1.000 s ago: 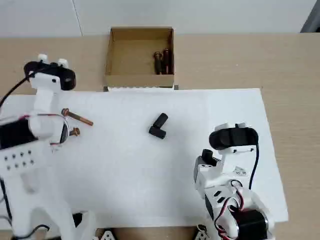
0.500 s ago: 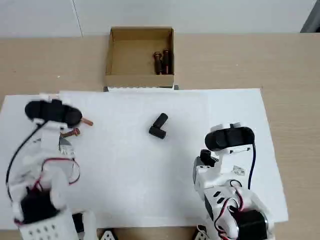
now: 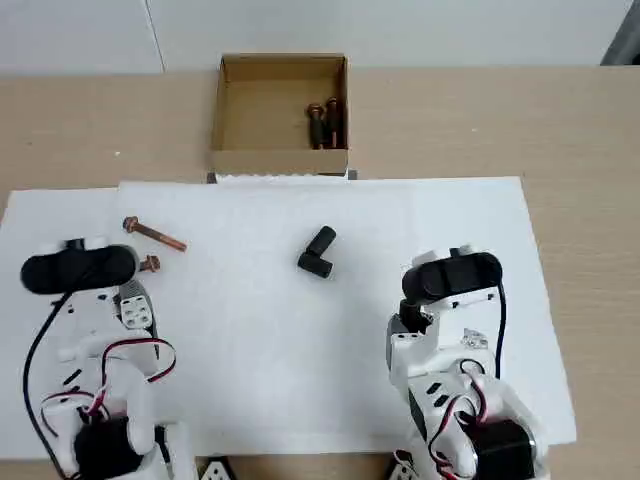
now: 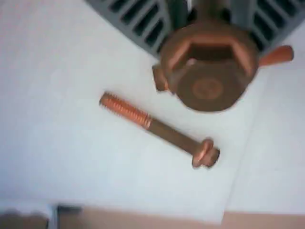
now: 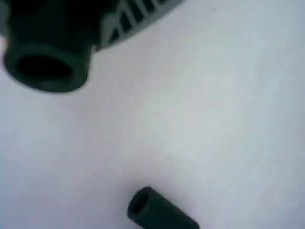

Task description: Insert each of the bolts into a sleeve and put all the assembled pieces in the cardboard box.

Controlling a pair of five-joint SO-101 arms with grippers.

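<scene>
Nothing legible: no word, number or label can be made out on any surface. The nearest thing to a sign is a faint round mark pressed into the face of the copper bolt head (image 4: pixel 208 78), right at the tip of the left pincer (image 4: pixel 205 12) — too blurred to read as letters or figures.

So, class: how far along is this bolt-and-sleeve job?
Done: two copper bolts in dark sleeves lie in the cardboard box. In hand: left gripper holds a copper bolt, right gripper a black sleeve. To do: two loose bolts and black sleeves on the white sheet.
</scene>
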